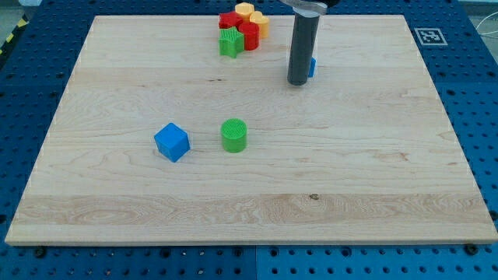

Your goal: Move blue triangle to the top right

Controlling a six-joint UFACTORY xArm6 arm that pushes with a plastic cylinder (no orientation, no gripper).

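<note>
Camera view, hidden: you see only a sliver of the blue triangle (312, 67); its shape can't be made out behind my tip (296, 82).
Position: the sliver touches the rod's right side, near the counter (373, 171) top, right of centre.
Claw: none, just a rod.

The worktop (257, 194) was pale wood with visible grain and a matt finish. The green cylinder (233, 134) near its middle looked like ribbed plastic, the blue cube (172, 142) beside it smoother. The rod above my tip (297, 82) seemed matt dark, possibly metal.
</note>
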